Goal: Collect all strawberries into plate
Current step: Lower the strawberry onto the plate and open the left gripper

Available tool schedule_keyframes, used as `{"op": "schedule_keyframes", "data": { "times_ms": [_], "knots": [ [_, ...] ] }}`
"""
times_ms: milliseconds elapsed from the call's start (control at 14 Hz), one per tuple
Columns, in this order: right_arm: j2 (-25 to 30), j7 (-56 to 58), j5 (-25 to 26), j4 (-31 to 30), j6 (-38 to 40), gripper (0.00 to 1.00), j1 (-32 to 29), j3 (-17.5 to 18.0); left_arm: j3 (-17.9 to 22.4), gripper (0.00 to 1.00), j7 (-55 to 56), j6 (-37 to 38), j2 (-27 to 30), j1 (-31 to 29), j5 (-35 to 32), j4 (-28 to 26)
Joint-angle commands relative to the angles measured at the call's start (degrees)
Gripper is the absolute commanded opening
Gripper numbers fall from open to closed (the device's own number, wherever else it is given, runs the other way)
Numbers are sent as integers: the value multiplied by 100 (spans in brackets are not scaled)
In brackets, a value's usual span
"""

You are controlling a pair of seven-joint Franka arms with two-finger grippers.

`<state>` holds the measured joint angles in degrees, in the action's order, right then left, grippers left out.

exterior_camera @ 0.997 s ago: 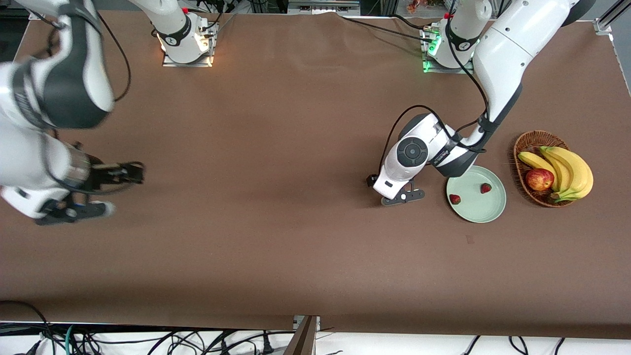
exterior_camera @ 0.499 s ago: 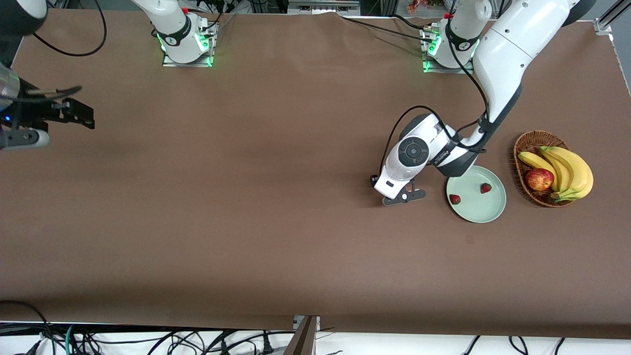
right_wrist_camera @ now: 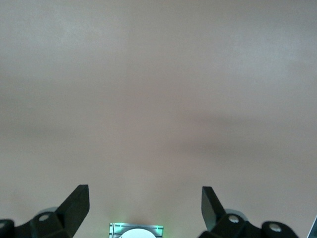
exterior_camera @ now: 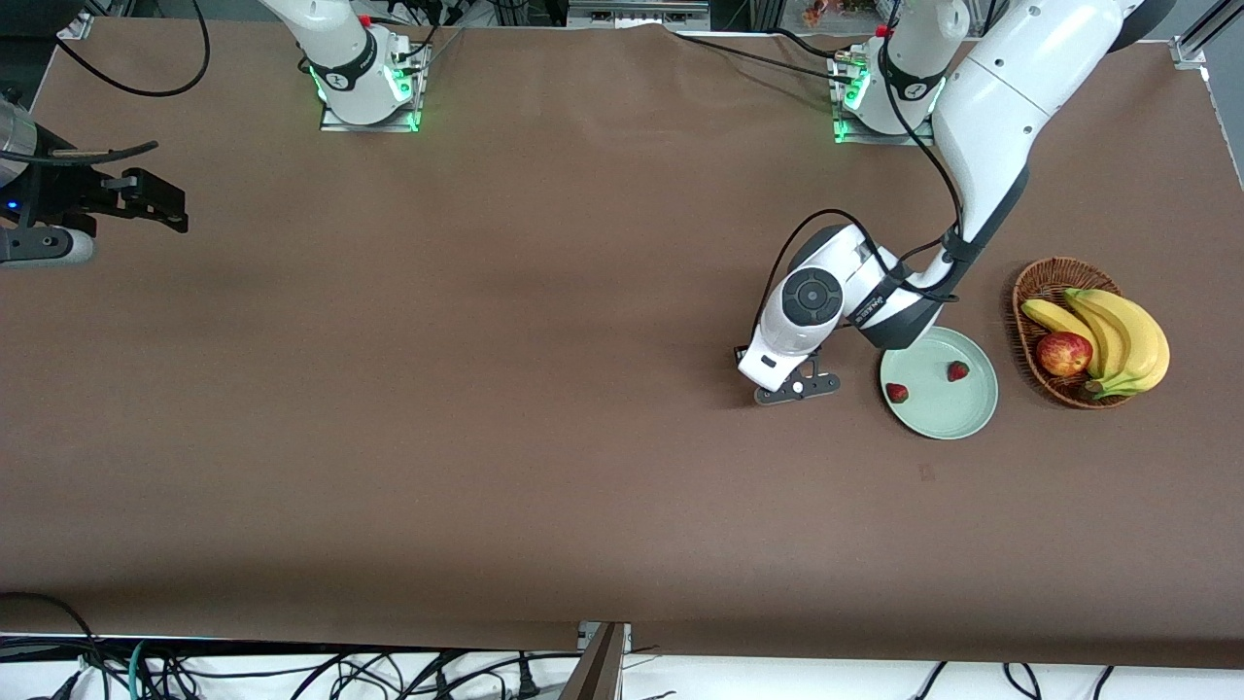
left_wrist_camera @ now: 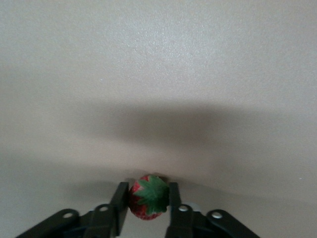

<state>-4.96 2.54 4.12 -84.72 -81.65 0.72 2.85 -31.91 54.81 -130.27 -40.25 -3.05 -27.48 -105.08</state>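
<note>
The left gripper (left_wrist_camera: 146, 202) pinches the last strawberry (left_wrist_camera: 148, 197) low by the plate (exterior_camera: 957, 413), where two berries (exterior_camera: 897, 393) sit, and it could slip out if squeezed badly, while the right gripper (right_wrist_camera: 145, 201) waits wide open.

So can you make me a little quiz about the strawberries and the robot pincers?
1. How many strawberries lie on the plate?
2. True or false: the left pincer is shut on a strawberry.
3. What shares the basket with the bananas? A) an apple B) a strawberry C) nothing

Key
1. Two: one strawberry near the rim, another nearer the basket.
2. True. It sits low at the table, beside the plate, with the berry between its fingers.
3. A, the apple. The right pincer waits open over the right arm's end of the table.
</note>
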Motion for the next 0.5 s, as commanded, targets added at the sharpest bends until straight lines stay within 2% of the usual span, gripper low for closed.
{"op": "schedule_keyframes", "data": {
  "times_ms": [0, 214, 427],
  "knots": [
    [13, -52, -86, -1, 53, 100, -90, 93, 1, 7, 47, 324, 201, -64, -188, 13],
    [-40, -87, -86, 8, 53, 100, -107, 75, 1, 5, -608, 1642, 386, -91, -179, 390],
    [-49, -87, -95, 17, 26, 100, -125, 66, 10, 5, -1646, 2294, 562, -424, -188, 462]
  ]
}}
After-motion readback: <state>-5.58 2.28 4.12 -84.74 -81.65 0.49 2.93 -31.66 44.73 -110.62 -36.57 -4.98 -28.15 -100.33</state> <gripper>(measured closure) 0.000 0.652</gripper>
